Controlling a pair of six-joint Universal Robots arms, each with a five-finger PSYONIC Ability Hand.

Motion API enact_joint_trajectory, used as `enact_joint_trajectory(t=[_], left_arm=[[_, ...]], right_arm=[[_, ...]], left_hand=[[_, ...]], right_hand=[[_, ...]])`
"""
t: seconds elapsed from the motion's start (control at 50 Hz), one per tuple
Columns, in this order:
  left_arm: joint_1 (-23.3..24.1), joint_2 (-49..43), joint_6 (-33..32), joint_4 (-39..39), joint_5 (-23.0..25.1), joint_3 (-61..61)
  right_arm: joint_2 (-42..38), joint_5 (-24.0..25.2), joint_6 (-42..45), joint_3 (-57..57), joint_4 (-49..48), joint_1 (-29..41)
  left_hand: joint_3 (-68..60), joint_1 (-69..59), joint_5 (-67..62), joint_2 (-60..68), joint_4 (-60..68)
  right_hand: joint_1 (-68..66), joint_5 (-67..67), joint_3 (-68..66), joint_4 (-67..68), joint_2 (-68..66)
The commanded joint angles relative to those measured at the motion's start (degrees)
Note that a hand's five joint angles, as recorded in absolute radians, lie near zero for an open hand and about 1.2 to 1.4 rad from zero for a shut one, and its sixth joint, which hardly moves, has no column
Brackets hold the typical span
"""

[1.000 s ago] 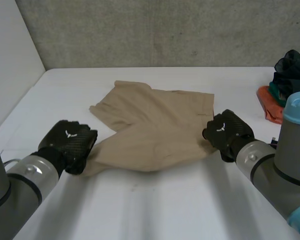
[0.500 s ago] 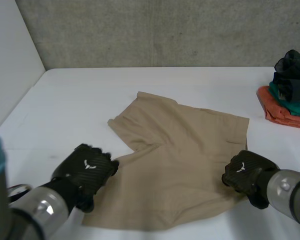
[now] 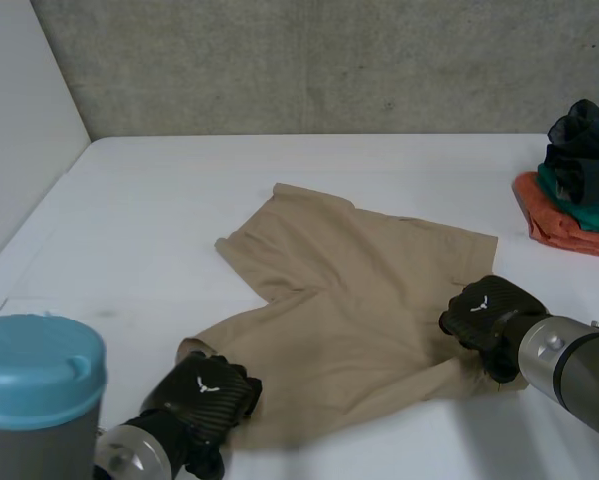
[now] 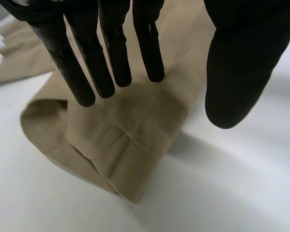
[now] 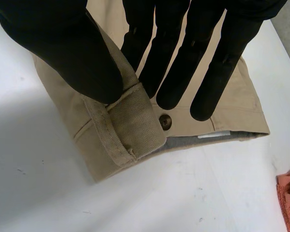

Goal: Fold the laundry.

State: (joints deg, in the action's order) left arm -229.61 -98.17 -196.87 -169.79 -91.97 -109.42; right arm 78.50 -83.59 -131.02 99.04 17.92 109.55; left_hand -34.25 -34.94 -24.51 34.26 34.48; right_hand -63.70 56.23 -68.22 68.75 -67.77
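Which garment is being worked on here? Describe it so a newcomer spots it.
On the white table, look to the middle, between the left hand and the right hand. The shorts lie spread there, plain tan, unlike the dark, green and orange clothes piled at the table's right edge.

place: we'd say robot test lab
clues: bare white table (image 3: pixel 169 185), raw concrete wall (image 3: pixel 329 60), white side panel (image 3: pixel 19 130)

Bright, soft, even light — dim shadow along shorts (image 3: pixel 359 300) near edge on white table (image 3: pixel 159 190).
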Motion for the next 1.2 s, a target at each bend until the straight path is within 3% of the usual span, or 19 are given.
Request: enact_joint_trajectory(t=[0.02, 0.08, 0.1, 0.22, 0.28, 0.4, 0.42, 0.44, 0.5, 0.54, 0.78, 0.94, 1.0, 1.02, 1.06, 1.16, 1.2], left_arm=[[-0.13, -3.96, -0.18, -7.39, -0.31, 0.26], [-0.13, -4.05, -0.27, -9.85, -0.31, 0.0], [-0.13, -4.05, -0.35, -11.07, -0.4, -0.09], [-0.22, -2.12, -1.23, -11.0, -4.44, 1.23], [0.39, 3.91, -3.07, -8.72, -7.33, 2.37], [-0.13, 10.8, -5.01, -8.27, -6.12, 1.67], [-0.22, 10.46, -4.92, -8.45, -5.51, 1.32], [-0.22, 9.32, -4.58, -8.45, -4.8, 0.45], [-0.74, 6.42, -4.49, -8.71, -4.89, -1.31], [-1.53, 5.36, -4.49, -8.71, -4.71, -2.11], [-2.42, 0.7, -3.43, -8.27, -4.62, -3.52], [-2.24, -3.34, -3.17, -8.62, -4.36, -2.64], [-2.24, -5.1, -3.08, -9.15, -4.36, -2.37], [-2.24, -5.97, -3.17, -10.02, -4.53, -2.03], [-2.24, -6.16, -3.17, -11.43, -4.88, -1.58], [-1.98, -3.01, -3.87, -12.84, -7.34, -0.97], [-1.45, 2.53, -4.22, -11.7, -8.4, -0.18]], right_arm=[[-0.01, 0.01, 0.06, 0.02, -0.16, -0.03], [-0.01, -0.08, -0.03, 0.11, -0.34, -0.03], [-0.01, -0.08, -0.03, 0.19, -0.34, -0.12], [1.48, -0.61, -0.12, -0.6, -0.25, -0.21], [4.55, -1.14, 0.06, -1.74, 0.1, -0.21], [8.42, -0.52, 0.15, -2.18, 0.28, -0.21], [8.34, -0.52, -0.2, -1.74, 0.19, -0.04], [8.34, -0.52, -0.38, -1.48, 0.19, 0.05], [7.72, -0.35, -0.73, -0.16, -0.16, 0.23], [7.28, -0.52, -0.91, 0.45, -0.34, 0.4], [2.36, -0.61, -1.52, -0.07, -0.6, -0.03], [2.36, -0.78, -1.61, -0.07, -1.83, -0.12], [2.27, -0.78, -1.61, 0.02, -2.18, -0.12], [2.27, -0.7, -1.61, 0.02, -2.18, -0.12], [2.36, -0.7, -1.61, 0.02, -2.18, -0.12], [2.53, -1.05, -1.44, -0.07, -1.92, -0.12], [3.24, -1.22, -1.44, -0.16, -1.57, -0.12]], left_hand=[[-25.55, -24.86, -25.3, 25.55, 25.33], [-35.81, -35.12, -35.55, 35.8, 35.58], [-45.65, -44.96, -45.39, 45.65, 45.43], [-45.75, -45.06, -45.49, 45.74, 45.52], [-45.75, -45.06, -45.49, 45.74, 45.52], [-45.75, -45.06, -45.49, 45.74, 45.52], [-43.77, -43.08, -43.51, 43.77, 43.55], [-20.61, -19.91, -20.35, 20.6, 20.38], [8.09, 8.79, 8.35, -8.1, -8.32], [19.95, 20.64, 20.21, -19.95, -20.17], [19.16, 19.85, 19.42, -19.17, -19.39], [6.9, 7.59, 7.16, -6.9, -7.12], [-8.71, -8.02, -8.45, 8.71, 8.49], [-25.92, -25.23, -25.66, 25.91, 25.69], [-45.67, -44.98, -45.41, 45.66, 45.44], [-45.75, -45.06, -45.49, 45.74, 45.52], [-45.75, -45.06, -45.49, 45.74, 45.52]], right_hand=[[-16.3, 13.77, -11.78, 11.25, -12.23], [-16.3, 13.77, -11.78, 11.25, -12.23], [-16.3, 13.77, -11.78, 11.25, -12.23], [-16.3, 13.77, -11.78, 11.25, -12.23], [-16.3, 13.77, -11.78, 11.25, -12.23], [-16.3, 13.77, -11.78, 11.25, -12.23], [-16.3, 13.77, -11.78, 11.25, -12.23], [-16.3, 13.77, -11.78, 11.25, -12.23], [-16.3, 13.77, -11.78, 11.25, -12.23], [-16.3, 13.77, -11.78, 11.25, -12.23], [-16.3, 13.77, -11.78, 11.25, -12.23], [-16.3, 13.77, -11.78, 11.25, -12.23], [-16.3, 13.77, -11.78, 11.25, -12.23], [-16.3, 13.77, -11.78, 11.25, -12.23], [-16.3, 13.77, -11.78, 11.25, -12.23], [-16.3, 13.77, -11.78, 11.25, -12.23], [-16.3, 13.77, -11.78, 11.25, -12.23]])
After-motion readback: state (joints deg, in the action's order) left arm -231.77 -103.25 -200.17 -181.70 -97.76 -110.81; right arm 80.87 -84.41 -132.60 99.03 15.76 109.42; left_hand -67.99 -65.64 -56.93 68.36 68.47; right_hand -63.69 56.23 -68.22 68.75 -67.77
